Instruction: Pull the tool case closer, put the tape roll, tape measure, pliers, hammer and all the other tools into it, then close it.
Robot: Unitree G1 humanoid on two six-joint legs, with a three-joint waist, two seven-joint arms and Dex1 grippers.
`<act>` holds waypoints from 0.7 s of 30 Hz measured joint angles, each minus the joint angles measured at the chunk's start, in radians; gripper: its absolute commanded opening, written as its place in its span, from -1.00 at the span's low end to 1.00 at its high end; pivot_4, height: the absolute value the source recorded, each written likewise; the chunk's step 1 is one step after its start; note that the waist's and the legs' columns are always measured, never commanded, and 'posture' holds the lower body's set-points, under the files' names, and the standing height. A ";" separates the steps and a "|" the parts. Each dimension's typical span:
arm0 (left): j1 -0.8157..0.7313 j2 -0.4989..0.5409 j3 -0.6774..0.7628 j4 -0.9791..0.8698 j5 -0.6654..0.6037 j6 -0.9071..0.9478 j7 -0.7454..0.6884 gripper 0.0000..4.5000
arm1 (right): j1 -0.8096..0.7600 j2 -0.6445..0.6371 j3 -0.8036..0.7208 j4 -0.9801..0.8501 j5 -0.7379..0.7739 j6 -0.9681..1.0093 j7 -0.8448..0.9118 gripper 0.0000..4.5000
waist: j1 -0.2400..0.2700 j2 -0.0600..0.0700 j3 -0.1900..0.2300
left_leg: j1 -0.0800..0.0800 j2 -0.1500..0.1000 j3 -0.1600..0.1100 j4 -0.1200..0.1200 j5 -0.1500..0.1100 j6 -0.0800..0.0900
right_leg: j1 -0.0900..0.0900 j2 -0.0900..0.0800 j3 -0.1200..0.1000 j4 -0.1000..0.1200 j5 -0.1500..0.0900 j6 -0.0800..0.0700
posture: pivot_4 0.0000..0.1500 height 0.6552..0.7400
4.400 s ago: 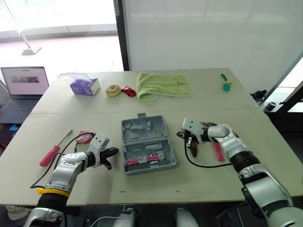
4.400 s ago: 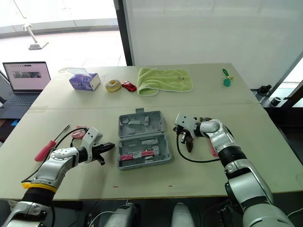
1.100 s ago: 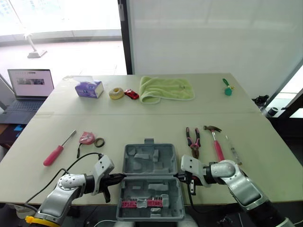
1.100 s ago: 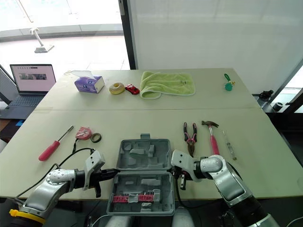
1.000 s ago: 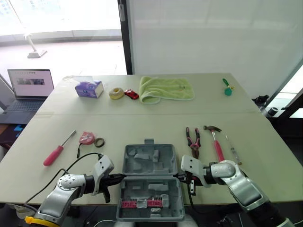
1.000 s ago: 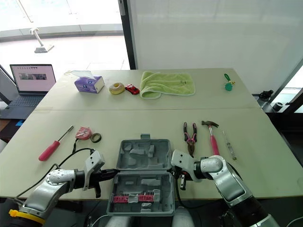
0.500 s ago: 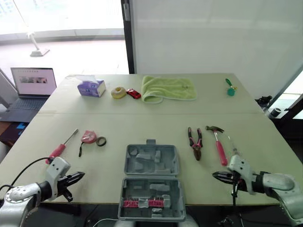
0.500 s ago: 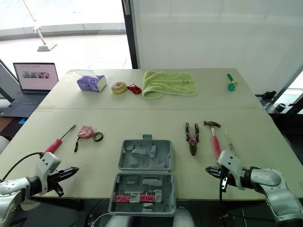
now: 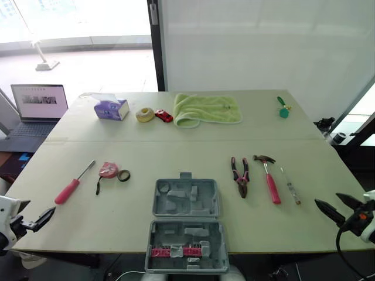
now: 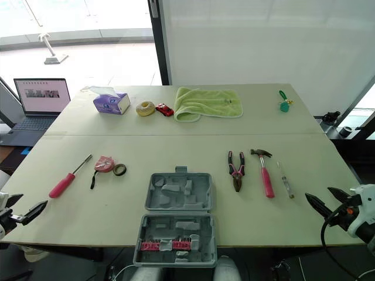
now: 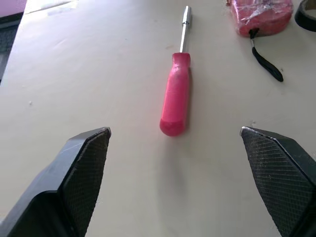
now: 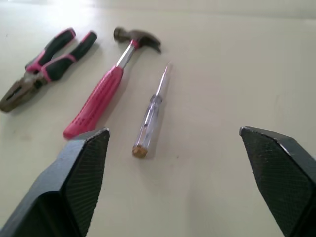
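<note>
The grey tool case (image 9: 156, 199) lies open at the table's front edge, with pink bits in its near half. My left gripper (image 9: 36, 219) hangs open at the front left corner, and in its wrist view (image 11: 174, 131) it faces the red-handled screwdriver (image 11: 175, 96). Beyond that lie the pink tape measure (image 9: 107, 170) and a small dark tape roll (image 9: 123, 174). Right of the case lie the pliers (image 9: 240, 175), the pink-handled hammer (image 9: 269, 178) and a clear test screwdriver (image 9: 289, 185). My right gripper (image 9: 337, 205) is open and empty at the front right edge.
Along the far side stand a purple tissue box (image 9: 110, 108), a yellow ring (image 9: 144, 114), a red toy car (image 9: 163, 116), a green towel (image 9: 206, 109) and a green trinket (image 9: 282, 107). A laptop (image 9: 38, 102) sits off the table's left.
Both grippers have left the sides of the case, swung outward to the table's front corners and opened. The case stays at the front edge.
</note>
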 measured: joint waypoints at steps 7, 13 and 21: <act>-0.007 -0.008 -0.004 -0.089 -0.028 0.037 -0.013 0.99 | -0.091 0.002 0.053 -0.239 0.203 0.308 -0.011 0.98 | -0.012 0.001 0.000 | 0.000 0.001 0.000 0.000 0.000 0.000 | -0.002 0.001 0.001 0.001 0.000 -0.001 | 1.00 0.92; 0.083 -0.053 -0.037 -0.401 -0.078 0.194 0.011 0.99 | -0.348 -0.112 0.304 -0.546 0.353 0.597 0.036 0.98 | -0.022 0.002 0.002 | -0.001 0.002 0.003 -0.005 0.000 0.000 | -0.006 0.001 0.004 0.000 0.000 0.000 | 1.00 0.92; 0.219 -0.195 -0.034 -0.792 -0.093 0.391 0.208 0.99 | -0.764 -0.129 0.654 -0.568 0.241 0.617 0.193 0.98 | -0.018 -0.003 0.007 | -0.003 0.001 0.004 -0.005 0.000 0.000 | -0.008 0.001 0.004 0.000 0.001 -0.001 | 1.00 0.92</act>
